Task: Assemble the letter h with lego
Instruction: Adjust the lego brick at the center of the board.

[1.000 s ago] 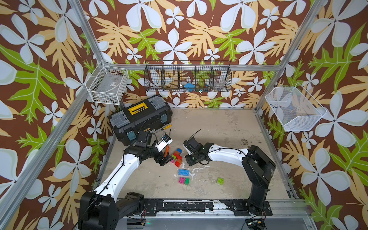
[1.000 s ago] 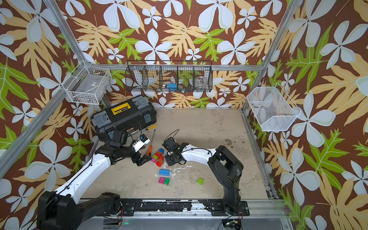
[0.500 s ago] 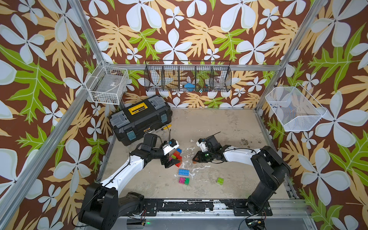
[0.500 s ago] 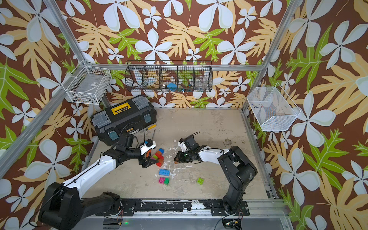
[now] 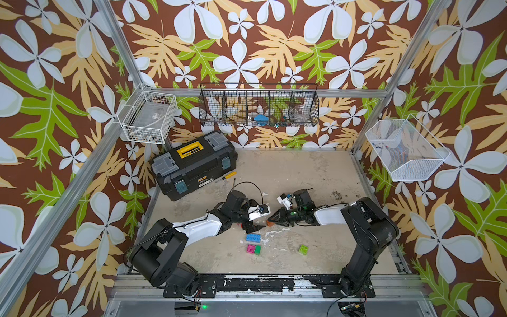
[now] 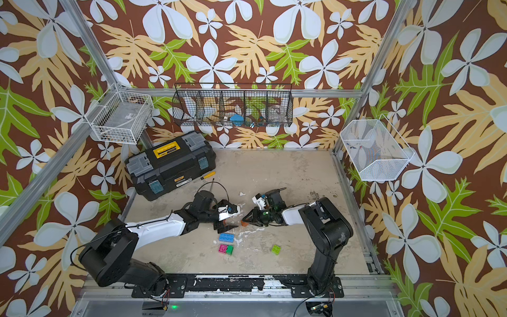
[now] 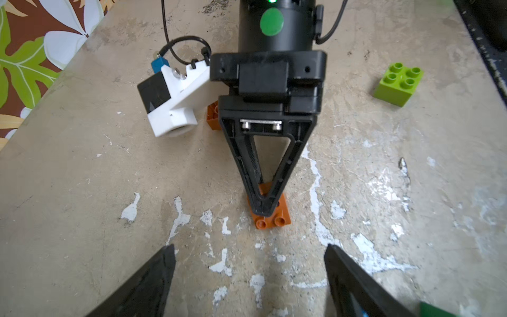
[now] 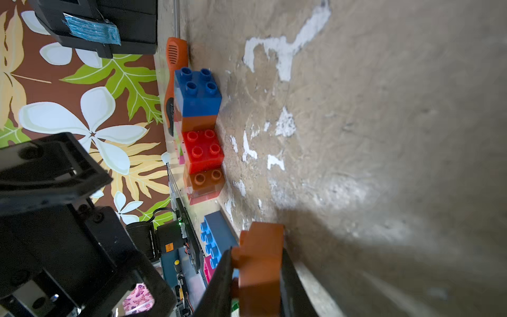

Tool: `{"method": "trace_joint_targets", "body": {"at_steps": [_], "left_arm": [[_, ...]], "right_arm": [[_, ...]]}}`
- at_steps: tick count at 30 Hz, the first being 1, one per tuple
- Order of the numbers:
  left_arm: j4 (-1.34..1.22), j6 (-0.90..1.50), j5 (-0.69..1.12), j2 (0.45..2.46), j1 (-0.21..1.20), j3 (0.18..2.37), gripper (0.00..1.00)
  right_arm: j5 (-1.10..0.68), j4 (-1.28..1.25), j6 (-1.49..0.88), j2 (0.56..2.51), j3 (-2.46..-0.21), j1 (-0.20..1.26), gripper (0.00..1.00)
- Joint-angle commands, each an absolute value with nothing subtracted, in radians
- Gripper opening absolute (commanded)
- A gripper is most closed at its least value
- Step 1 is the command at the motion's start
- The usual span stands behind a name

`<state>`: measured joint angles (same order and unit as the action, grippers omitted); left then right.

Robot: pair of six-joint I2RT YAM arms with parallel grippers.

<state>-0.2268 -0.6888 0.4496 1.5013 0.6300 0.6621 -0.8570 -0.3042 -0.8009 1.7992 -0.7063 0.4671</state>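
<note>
– Lego lies loose nearest the front rail: a pink-and-green pair, a green brick off toward the right arm, and a long blue brick just behind the pair. What worries you?

– The join past them. The right gripper is clamped on an orange brick, turned on its side down at the table. The left gripper faces it with its fingers spread wide and nothing between them. I'd judge the pinch sits near the fingertips. A push onto studs slightly off line could twist the brick out, or shove the unbraced cluster away.

– And the h?

– No h yet, by my reading. The right wrist view shows a stepped cluster by the left gripper: blue on orange-brown, then red, then orange-brown, seemingly lying with studs sideways. In both top views the left arm hides most of it. Farther back lie the screwdriver and the toolbox.
</note>
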Motion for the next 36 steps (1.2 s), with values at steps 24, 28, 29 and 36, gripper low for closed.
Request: {"method": "trace_joint_targets", "body": {"at_steps": [24,28,29,36], "left_arm": [[-0.255,-0.388,0.402,1.761,0.727,0.784,0.60],[-0.280,-0.384,0.436,1.765,0.727,0.778,0.60],[-0.284,-0.381,0.437,1.770,0.729,0.779,0.59],[-0.289,-0.378,0.432,1.808,0.729,0.794,0.41]], "right_arm": [[-0.780,-0.347,-0.842,1.749,-0.632,0.446,0.19],[-0.786,-0.360,-0.849,1.752,-0.627,0.447,0.19],[-0.786,-0.368,-0.853,1.751,-0.623,0.447,0.19],[-0.781,-0.382,-0.860,1.742,-0.609,0.447,0.19]]}}
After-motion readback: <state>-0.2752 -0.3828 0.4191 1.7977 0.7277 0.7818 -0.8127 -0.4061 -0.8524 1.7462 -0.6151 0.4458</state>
